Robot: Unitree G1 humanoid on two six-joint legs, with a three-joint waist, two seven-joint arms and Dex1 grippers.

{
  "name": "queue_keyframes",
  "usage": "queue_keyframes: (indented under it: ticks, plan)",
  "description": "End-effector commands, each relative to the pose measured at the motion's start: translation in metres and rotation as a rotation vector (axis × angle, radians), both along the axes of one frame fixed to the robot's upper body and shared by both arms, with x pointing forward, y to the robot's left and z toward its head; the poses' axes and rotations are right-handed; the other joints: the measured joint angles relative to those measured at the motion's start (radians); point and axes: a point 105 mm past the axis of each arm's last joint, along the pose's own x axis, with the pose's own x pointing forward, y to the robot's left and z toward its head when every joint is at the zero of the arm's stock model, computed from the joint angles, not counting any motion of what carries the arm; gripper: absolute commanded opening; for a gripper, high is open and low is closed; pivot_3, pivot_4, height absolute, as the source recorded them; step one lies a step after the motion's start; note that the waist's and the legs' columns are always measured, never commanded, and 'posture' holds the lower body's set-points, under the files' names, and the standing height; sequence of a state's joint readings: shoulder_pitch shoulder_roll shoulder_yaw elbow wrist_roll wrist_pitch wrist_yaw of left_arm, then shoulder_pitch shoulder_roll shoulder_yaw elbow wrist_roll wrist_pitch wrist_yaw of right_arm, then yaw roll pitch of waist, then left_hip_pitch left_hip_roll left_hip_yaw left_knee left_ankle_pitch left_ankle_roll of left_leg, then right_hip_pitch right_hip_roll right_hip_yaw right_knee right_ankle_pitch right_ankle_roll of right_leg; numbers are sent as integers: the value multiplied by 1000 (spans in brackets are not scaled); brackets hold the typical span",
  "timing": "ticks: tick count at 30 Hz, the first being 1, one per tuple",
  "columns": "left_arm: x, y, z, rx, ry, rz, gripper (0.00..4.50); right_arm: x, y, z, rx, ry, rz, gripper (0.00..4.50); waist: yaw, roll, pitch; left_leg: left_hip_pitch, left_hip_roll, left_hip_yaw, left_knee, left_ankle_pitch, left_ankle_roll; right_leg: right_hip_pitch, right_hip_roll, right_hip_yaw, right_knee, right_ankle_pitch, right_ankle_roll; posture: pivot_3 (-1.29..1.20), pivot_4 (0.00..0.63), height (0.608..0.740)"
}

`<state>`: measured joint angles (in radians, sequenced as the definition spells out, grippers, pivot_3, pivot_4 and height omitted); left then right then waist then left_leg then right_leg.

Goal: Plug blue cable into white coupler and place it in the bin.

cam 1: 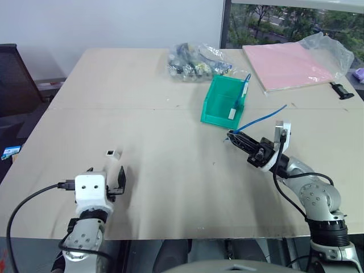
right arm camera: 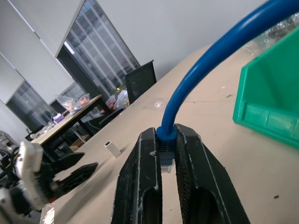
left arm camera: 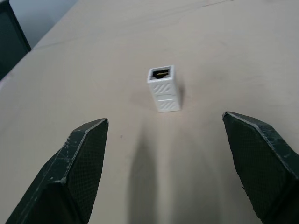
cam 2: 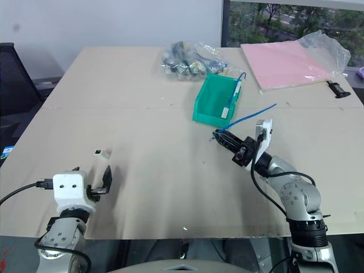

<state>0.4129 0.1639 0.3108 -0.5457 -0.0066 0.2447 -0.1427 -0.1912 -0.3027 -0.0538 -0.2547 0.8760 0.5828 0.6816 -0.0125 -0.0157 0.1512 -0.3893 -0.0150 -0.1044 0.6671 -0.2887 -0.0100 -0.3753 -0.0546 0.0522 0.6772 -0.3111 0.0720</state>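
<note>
Blue cable (cam 1: 263, 119) arcs from its free end down to the right gripper (right arm camera: 168, 164), clamped shut on its plug end, while the white coupler (left arm camera: 163, 88) lies on the table (cam 1: 170, 170) just ahead of the left gripper (left arm camera: 175, 154), fingers spread wide

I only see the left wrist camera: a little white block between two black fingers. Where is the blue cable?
Observer: The right gripper is shut on the blue cable, right behind its plug.
Operator: Is that near me?
Observer: No. The white coupler lies on the table's left side, and the plug is off to the right, well apart from it.
Operator: And where's the bin?
Observer: The bin stands on the table just beyond the right gripper.
</note>
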Motion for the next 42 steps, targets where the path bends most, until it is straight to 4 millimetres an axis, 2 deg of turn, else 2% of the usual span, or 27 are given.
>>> queue_keyframes:
  ticks: [1, 10, 17, 19, 21, 22, 26, 29, 30, 32, 36, 38, 39, 42]
  plan:
    - [8, -1, 1, -8, -36, -4, 4001, -4, 0, 14, 17, -64, -19, 0, -2, 0, 0, 0, 0, 0, 0, 0, 0, 0, 0, 0, 0, 0, 0, 0, 150, 739]
    - [40, 17, -9, -66, -48, 9, 4001, -6, -3, 14, 13, -64, -66, 0, -1, -1, -1, 0, 0, 0, 0, 0, 0, 0, 0, 0, 0, 0, 0, 0, 150, 739]
    - [63, 13, -19, -96, -28, -95, 4001, -6, -4, 13, 10, -65, -89, 0, 1, 2, -2, 4, 0, 0, -1, 0, 0, 0, 0, 1, 1, 0, 0, 0, 150, 739]
    - [65, 15, -22, -106, -27, -95, 3471, -6, -5, 13, 7, -67, -97, 0, 1, 3, -3, 5, 0, 0, -1, 0, 0, 1, 0, 1, 1, 0, 0, 0, 150, 739]
    - [65, 13, -25, -106, -21, -115, 2633, -6, -6, 13, 5, -69, -104, 0, 1, 3, -3, 8, 0, 0, -2, 0, 0, 4, 0, 1, 1, 0, 0, 0, 150, 739]
    - [65, 11, -27, -109, -17, -123, 2382, -6, -6, 14, 4, -69, -107, 0, 1, 4, -3, 8, 0, 0, -2, 0, 0, 5, 0, 1, 1, 0, 0, 0, 150, 739]
    - [66, 10, -33, -106, -5, -148, 562, -6, -6, 13, -7, -73, -113, 0, 1, 7, -6, 10, 0, 0, -2, 0, 0, 6, 0, 1, 1, 0, 0, 0, 150, 739]
    - [75, 2, -32, -109, 0, -226, 598, -7, -5, 14, -15, -80, -114, 0, 3, 10, -8, 10, 0, -1, -2, 0, 0, 7, 0, 0, 0, 0, 0, 0, 150, 739]
    - [79, -3, -31, -115, 4, -268, 598, -7, -5, 14, -21, -86, -113, 0, 5, 12, -8, 10, 0, -1, -2, 0, 0, 8, 0, -1, 1, 0, 0, 0, 150, 739]
    - [91, -28, -28, -119, 24, -435, 598, -7, -4, 15, -48, -104, -105, 0, 11, 13, -9, 11, -1, -4, -2, 0, 0, 10, 0, -3, 0, 0, 0, 0, 150, 739]
    - [112, -102, -13, -123, 59, -857, 598, -7, 1, 14, -156, -173, -54, 0, 26, 12, -9, 10, -7, -9, 1, 1, -1, 14, -1, -9, -1, 0, 0, 0, 150, 739]
    - [114, -134, -8, -100, 88, -1048, 598, -6, 4, 13, -216, -214, -27, 0, 24, 12, -9, 10, -8, -11, 1, 1, -2, 14, -2, -9, -2, 0, 0, 0, 150, 739]
    - [112, -156, -5, -77, 111, -1193, 598, -5, 7, 12, -259, -244, -8, 0, 20, 12, -8, 9, -8, -12, 1, 1, -2, 14, -2, -9, -4, 0, 0, 0, 150, 739]
    - [106, -190, -3, -48, 167, -1443, 598, -3, 12, 10, -326, -299, 25, 0, -3, 11, -8, 7, -8, -12, -1, 3, -6, 13, -1, -10, -6, 0, 1, 0, 150, 739]
